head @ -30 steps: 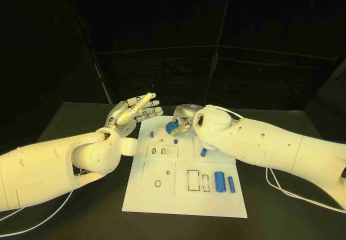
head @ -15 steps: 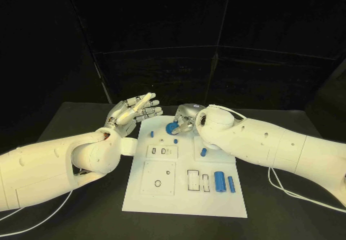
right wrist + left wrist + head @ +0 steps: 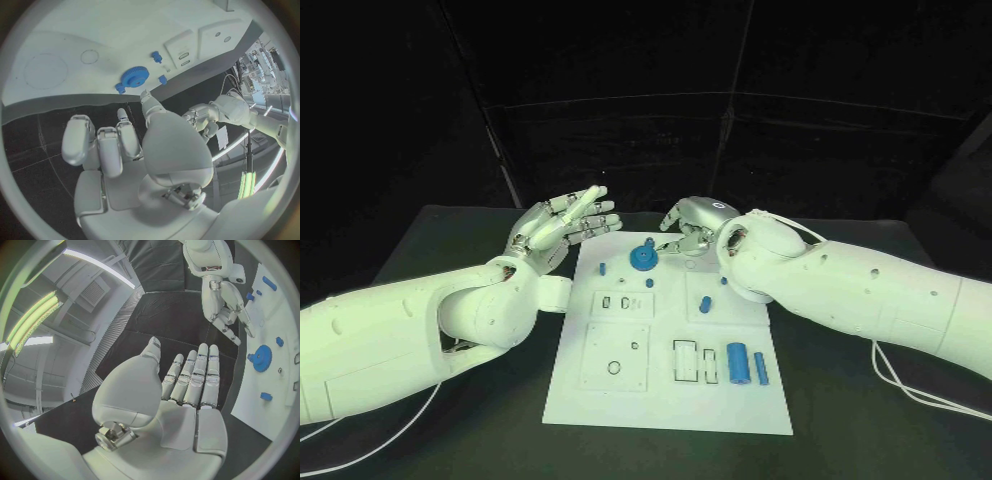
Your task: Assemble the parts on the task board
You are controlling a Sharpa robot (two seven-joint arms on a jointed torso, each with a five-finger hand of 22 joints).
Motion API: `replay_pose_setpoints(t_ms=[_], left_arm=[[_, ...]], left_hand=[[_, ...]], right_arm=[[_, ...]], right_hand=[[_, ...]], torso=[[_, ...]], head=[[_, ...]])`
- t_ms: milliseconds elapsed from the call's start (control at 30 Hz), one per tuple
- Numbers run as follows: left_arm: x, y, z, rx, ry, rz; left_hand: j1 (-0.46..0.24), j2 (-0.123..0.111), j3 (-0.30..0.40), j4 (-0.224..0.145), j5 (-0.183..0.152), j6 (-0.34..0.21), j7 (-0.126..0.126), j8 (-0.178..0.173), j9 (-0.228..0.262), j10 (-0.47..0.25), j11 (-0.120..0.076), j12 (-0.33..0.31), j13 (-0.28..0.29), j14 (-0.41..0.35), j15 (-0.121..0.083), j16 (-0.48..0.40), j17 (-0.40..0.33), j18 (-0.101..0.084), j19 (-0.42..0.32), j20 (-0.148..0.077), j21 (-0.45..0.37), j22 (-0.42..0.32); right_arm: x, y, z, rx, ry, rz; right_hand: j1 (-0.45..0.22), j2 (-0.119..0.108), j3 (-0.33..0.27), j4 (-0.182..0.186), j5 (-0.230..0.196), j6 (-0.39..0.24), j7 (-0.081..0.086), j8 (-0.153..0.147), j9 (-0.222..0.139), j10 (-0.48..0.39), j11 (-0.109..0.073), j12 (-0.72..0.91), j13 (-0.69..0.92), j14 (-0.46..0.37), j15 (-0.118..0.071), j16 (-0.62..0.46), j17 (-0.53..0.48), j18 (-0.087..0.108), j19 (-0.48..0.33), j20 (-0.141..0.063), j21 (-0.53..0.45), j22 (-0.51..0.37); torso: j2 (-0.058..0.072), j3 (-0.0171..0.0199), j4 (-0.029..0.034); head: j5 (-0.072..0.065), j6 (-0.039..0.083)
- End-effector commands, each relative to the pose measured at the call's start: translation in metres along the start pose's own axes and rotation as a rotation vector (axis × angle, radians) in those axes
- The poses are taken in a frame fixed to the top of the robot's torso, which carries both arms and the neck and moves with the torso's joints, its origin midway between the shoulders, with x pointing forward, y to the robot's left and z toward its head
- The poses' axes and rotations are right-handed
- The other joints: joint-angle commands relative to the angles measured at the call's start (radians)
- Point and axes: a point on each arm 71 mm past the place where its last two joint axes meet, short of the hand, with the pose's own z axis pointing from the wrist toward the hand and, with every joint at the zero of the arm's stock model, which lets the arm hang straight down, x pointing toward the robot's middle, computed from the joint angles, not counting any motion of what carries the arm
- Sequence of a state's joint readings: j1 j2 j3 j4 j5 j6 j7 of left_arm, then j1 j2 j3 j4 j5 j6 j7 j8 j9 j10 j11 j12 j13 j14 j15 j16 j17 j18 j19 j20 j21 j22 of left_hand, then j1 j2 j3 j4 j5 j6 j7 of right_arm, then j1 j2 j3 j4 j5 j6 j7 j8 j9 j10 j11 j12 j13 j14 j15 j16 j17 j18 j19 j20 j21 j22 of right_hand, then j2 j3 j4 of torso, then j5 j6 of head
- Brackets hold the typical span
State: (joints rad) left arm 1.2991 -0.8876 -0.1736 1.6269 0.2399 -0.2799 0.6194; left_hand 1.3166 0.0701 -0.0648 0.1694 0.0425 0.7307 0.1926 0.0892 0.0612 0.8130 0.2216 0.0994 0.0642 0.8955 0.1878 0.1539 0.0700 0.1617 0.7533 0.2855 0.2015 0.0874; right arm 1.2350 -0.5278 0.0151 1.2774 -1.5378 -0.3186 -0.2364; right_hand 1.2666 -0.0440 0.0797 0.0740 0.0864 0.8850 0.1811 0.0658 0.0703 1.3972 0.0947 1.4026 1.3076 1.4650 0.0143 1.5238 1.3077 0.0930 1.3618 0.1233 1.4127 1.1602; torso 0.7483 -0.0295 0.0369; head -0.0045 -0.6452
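Note:
The white task board (image 3: 668, 400) lies in the middle of the black table. A blue gear (image 3: 643, 260) sits on its far part, also seen as the gear (image 3: 134, 76) and the gear (image 3: 261, 358). My right hand (image 3: 692, 228) hovers just beyond and to the right of the gear, fingers loosely bent and apart, holding nothing; the same right hand (image 3: 125, 150) is clear of the board. My left hand (image 3: 560, 225) is raised off the board's far left corner, palm (image 3: 181, 405) flat, fingers straight, empty.
Small blue pegs (image 3: 603, 268) (image 3: 651, 283) (image 3: 707, 303) lie on the board near the gear. Two blue cylinders (image 3: 738, 362) (image 3: 762, 368) lie at the near right beside rectangular slots. Bare black table surrounds the board.
My right hand has let go of the blue gear and drawn up and to the right; the gear stays on the board. The left hand has not moved.

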Motion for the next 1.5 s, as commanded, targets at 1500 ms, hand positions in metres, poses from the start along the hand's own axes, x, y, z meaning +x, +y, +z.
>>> replay_pose_setpoints(t_ms=[1500], left_arm=[[-0.014, 0.000, 0.003, 0.010, -0.017, 0.014]], left_hand=[[-0.001, 0.012, 0.001, -0.007, 0.004, -0.003, 0.079, -0.005, -0.001, 0.001, 0.008, -0.005, 0.000, 0.003, 0.001, -0.004, -0.001, 0.010, 0.008, 0.001, -0.003, -0.002]], right_arm=[[0.025, -0.162, -0.083, 0.126, -0.021, 0.324]], right_hand=[[0.098, 0.000, -0.045, -0.064, 0.131, 0.014, -0.005, 0.001, -0.003, -0.023, -0.007, -0.029, -0.001, 0.074, -0.004, -0.007, 0.115, -0.008, -0.019, -0.006, -0.014, -0.037]], torso=[[-0.007, 0.0074, -0.0249]], head=[[-0.044, 0.008]])
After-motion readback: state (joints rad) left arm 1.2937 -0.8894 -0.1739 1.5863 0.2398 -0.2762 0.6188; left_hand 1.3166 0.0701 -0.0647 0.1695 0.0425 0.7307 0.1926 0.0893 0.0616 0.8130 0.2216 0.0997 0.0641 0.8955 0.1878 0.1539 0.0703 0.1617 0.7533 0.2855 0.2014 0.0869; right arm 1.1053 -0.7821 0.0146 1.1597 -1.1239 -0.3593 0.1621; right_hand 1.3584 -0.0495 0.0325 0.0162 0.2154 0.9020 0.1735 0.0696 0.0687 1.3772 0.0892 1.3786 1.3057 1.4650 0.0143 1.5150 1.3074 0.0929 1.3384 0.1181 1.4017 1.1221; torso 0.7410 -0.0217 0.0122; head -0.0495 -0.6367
